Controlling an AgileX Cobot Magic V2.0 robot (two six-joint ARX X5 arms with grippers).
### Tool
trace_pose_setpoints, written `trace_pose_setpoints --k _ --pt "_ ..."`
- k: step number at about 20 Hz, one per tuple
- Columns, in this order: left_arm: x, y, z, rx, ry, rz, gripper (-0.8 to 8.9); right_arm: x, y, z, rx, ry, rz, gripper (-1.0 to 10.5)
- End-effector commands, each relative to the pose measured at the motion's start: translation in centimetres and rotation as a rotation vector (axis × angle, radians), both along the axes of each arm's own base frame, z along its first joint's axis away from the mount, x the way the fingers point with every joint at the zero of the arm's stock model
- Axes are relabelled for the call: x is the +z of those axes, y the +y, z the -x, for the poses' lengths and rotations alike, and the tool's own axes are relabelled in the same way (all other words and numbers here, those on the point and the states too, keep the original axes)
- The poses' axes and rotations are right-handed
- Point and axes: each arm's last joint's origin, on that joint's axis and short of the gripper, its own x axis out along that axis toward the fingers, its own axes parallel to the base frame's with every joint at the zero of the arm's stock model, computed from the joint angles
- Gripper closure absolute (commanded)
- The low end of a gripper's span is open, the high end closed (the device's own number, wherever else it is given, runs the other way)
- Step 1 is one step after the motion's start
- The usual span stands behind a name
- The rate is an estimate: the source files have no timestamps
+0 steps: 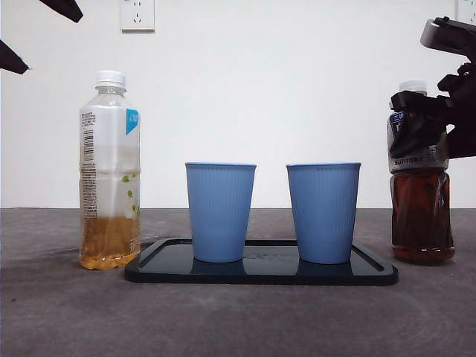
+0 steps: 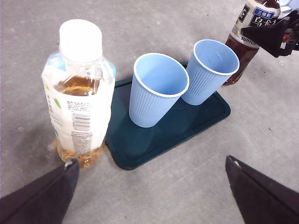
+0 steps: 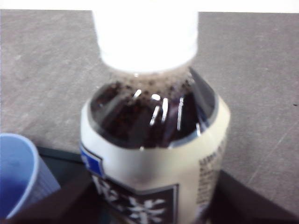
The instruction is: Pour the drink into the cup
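A dark tea bottle (image 1: pixel 422 216) with a white cap stands on the table just right of the tray, seen close up in the right wrist view (image 3: pixel 149 140). My right gripper (image 1: pixel 424 123) is opening around it at label height, one jaw on each side. Two empty blue cups (image 1: pixel 220 212) (image 1: pixel 323 212) stand upright side by side on a dark tray (image 1: pixel 260 274). My left gripper (image 2: pixel 154 186) hangs open, high above the table's left side, holding nothing.
A capped clear bottle (image 1: pixel 110 171) about a quarter full of pale yellow tea stands left of the tray, close to its edge. A wall with a socket (image 1: pixel 137 15) closes the back. Grey tabletop runs along the front of the tray.
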Motion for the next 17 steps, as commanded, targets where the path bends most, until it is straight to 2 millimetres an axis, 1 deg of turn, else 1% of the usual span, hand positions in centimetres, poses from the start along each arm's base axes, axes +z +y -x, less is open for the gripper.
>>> trace_pose_setpoints --k 1,4,7,9,10,12,14,17 --pt "0.6 -0.1 -0.1 -0.01 -0.021 0.001 3.15 0.9 0.2 -0.2 0.019 -0.046 -0.021 5.7" --pt "0.5 -0.1 0.0 -0.01 -0.005 -0.005 3.15 1.1 0.2 0.4 0.048 -0.01 -0.026 5.6" --pt "0.3 0.0 0.1 -0.01 0.012 -0.011 3.15 2.2 0.0 1.5 0.049 0.034 -0.019 5.4" --pt "0.2 0.0 0.1 -0.007 0.023 -0.01 3.15 3.3 -0.2 2.5 0.046 0.06 -0.021 4.7" --pt "0.2 0.0 0.1 -0.005 0.025 -0.009 3.15 4.0 -0.3 3.1 0.046 0.072 -0.02 4.6" --pt "0.1 0.0 0.0 0.03 0.029 -0.02 3.14 5.5 -0.5 4.5 0.05 0.1 -0.019 4.6" --pt "-0.5 0.1 -0.1 0.065 0.029 -0.04 3.14 7.1 -0.7 6.0 0.055 0.099 -0.019 4.6" --pt "-2.2 0.0 -0.7 0.107 0.026 -0.02 3.14 9.4 -1.1 8.4 0.048 0.148 -0.031 4.6"
